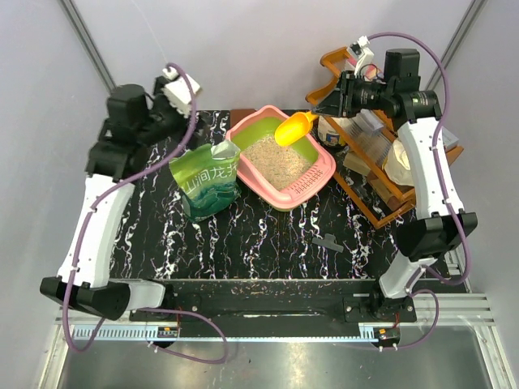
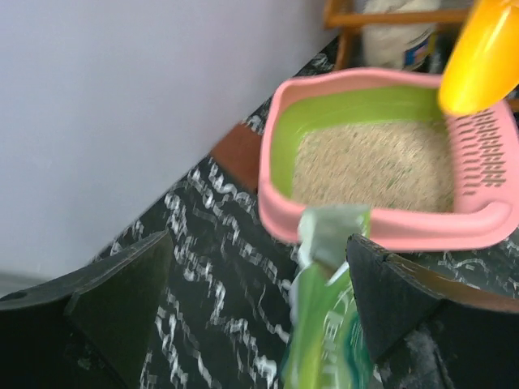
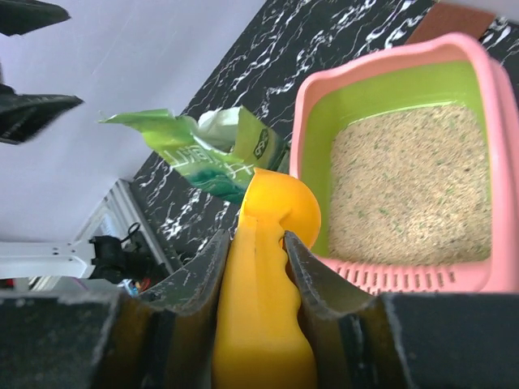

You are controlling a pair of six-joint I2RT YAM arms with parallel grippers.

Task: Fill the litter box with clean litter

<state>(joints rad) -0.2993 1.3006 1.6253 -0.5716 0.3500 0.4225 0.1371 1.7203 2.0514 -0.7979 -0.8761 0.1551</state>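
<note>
The right tool (image 3: 255, 243) was pinching the handle of the yellow-orange plastic scoop (image 3: 268, 324), with one finger pressed on each side. The scoop's round bowl pointed forward from the tool. Just ahead of it and a little to its right lay the rounded pink plastic litter box with lime-green inner walls (image 3: 389, 61), flat on the black marbled tabletop (image 1: 268, 235). The fine beige clean litter (image 3: 413, 186) already covered the floor of this box in an uneven layer. It was thicker in the middle, and the green walls were bare above it.

The left tool (image 2: 258, 243) was spread wide. The open top of the green plastic bag with white characters (image 2: 328, 308) stood beyond its fingertips, not yet between them. The box lay straight ahead of this tool, beyond the bag.

I judged that the step in hand was to bring the scoop to the bag for more litter, while the left tool went to hold the bag. To do this well, the right tool should lower the bowl inside the open top of the bag and not onto its edge. It should keep the filled bowl level and draw it slowly out of the bag, so that no granules fell out. The pinch on the smooth handle had to be firm, because the handle could twist. The left tool should move to the bag and grip its top edge, so that the scoop did not tip the bag over.
</note>
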